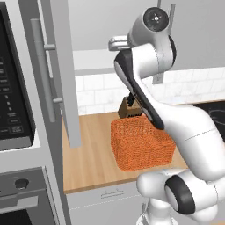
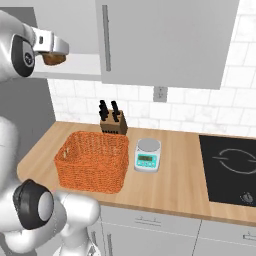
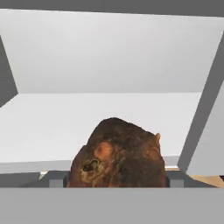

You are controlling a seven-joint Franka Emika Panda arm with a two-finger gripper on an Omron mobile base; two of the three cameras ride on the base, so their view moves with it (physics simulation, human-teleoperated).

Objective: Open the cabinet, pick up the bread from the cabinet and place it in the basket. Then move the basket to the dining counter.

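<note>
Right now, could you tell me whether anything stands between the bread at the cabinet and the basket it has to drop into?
Nothing visible does. The bread sits at the gripper by the cabinet's white shelf, and the basket stands open-topped on the counter below. The knife block and scale stand outside the basket.

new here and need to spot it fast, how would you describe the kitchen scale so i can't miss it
Start at the light-wood countertop under the white brick wall. Between the orange woven basket and the black cooktop sits the kitchen scale. It is the small white block with a round grey platform and a teal-framed display on its front, unlike the brown knife block behind it.
</note>
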